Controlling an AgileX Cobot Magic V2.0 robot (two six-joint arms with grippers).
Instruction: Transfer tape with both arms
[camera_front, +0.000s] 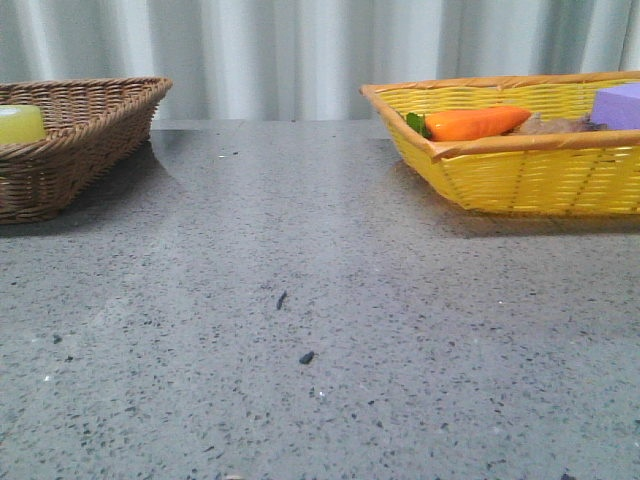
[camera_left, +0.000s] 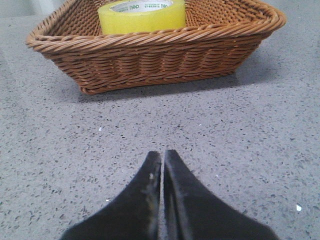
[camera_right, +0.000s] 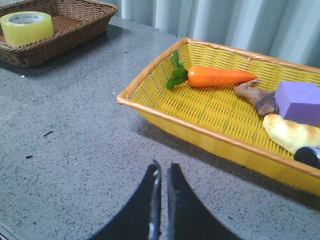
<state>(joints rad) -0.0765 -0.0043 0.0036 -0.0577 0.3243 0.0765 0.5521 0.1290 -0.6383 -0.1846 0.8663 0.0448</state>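
Observation:
The yellow tape roll (camera_left: 141, 16) with a white printed core lies in the brown wicker basket (camera_left: 150, 52). It also shows at the far left of the front view (camera_front: 20, 124) and in the right wrist view (camera_right: 26, 26). My left gripper (camera_left: 162, 155) is shut and empty, low over the grey table, a short way in front of that basket. My right gripper (camera_right: 162, 167) is slightly open and empty over the table, just short of the yellow basket (camera_right: 200, 132). Neither gripper shows in the front view.
The yellow basket (camera_front: 520, 175) at the right holds an orange carrot (camera_right: 220, 76), a purple block (camera_right: 298, 102), a brown piece (camera_right: 256, 95) and a pale yellow item (camera_right: 290, 132). The brown basket (camera_front: 90, 140) stands at the left. Small dark specks (camera_front: 281, 299) lie on the table.

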